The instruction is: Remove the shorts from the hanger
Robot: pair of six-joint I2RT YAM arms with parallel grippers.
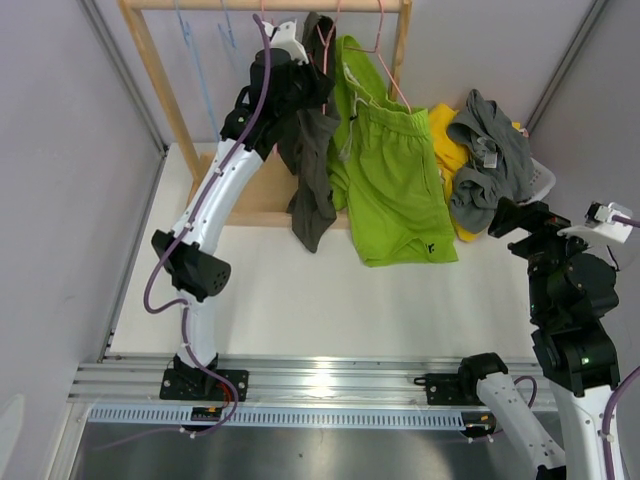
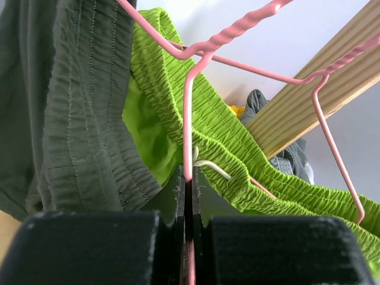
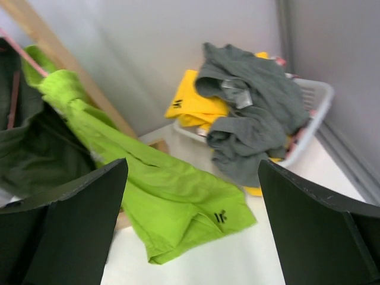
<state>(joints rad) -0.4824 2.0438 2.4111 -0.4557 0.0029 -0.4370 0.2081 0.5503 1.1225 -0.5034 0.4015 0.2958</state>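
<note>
Up at the wooden rail (image 2: 309, 101), the left gripper (image 2: 189, 184) has its jaws pinched tight on a downward run of a pink wire hanger (image 2: 187, 119), with nothing else between them. The lime green shorts (image 1: 395, 190) are hooked on another pink hanger, to the right, by their gathered waistband, which passes just behind the clamped wire and slopes away to the gripper's right. From there the shorts' long axis runs down off the rail toward the right arm, with the hem lying on the table.

The dark grey shorts (image 1: 312, 180) hang just to the left of the jaws, touching the lime pair.

The right gripper (image 3: 191, 166) waits with its jaws spread wide and holds nothing. The lime leg lies straight ahead of it and a little to its left, so I'd judge this is the nearer arm for pulling the fabric free.

2 more pairs, grey shorts (image 3: 249, 113) on top of yellow shorts (image 3: 193, 104), sit in the white basket (image 3: 314, 95), well apart from the hangers.
</note>
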